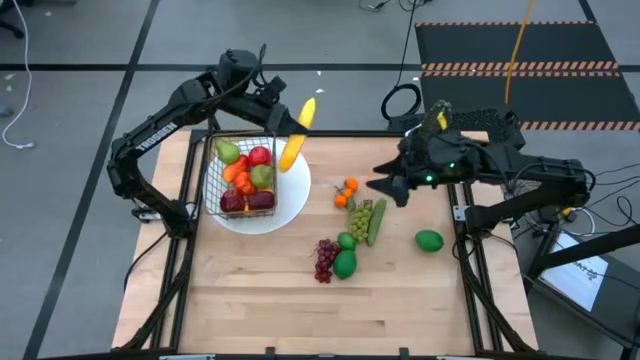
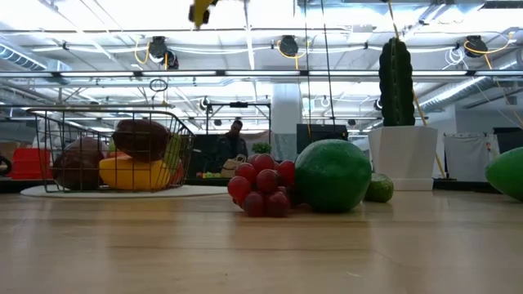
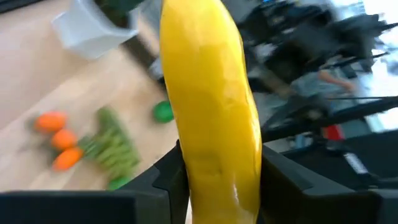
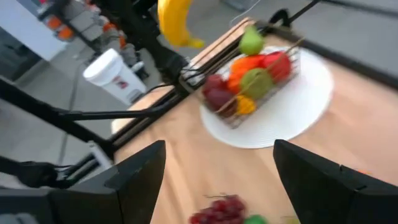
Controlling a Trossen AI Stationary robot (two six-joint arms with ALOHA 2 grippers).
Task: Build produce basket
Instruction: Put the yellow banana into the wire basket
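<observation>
The left gripper [image 3: 214, 180] is clamped on a yellow banana [image 1: 297, 135], its two dark fingers [image 3: 168, 177] pressed against the fruit's sides, and it holds the banana up in the air above the far right edge of the white plate [image 1: 290, 205], just beside the wire basket [image 1: 212, 180]. The basket sits on that plate at the left side of the wooden table [image 1: 250, 290] and already holds a green pear [image 1: 229, 152], red apples [image 1: 259, 156], orange pieces and darker red fruit near its front end; from table height its mesh sides let the fruit show through. The right gripper [image 1: 383, 187] hangs over the middle of the table with its fingers [image 4: 140, 171] spread wide and holding nothing, near the three small oranges [image 1: 346, 192]. Just in front of the oranges lie a bunch of green grapes [image 1: 360, 222] and a cucumber [image 1: 378, 220] side by side, with a lime [image 1: 346, 240] touching their near end. Nearer the front edge are the red grapes [image 1: 326, 259] and a larger round green fruit [image 1: 345, 264] just beside them. Another lime [image 1: 429, 240] lies apart to the right. A cactus [image 2: 396, 82] in a white pot [image 2: 403, 157] stands at the far edge of the table behind the right arm.
</observation>
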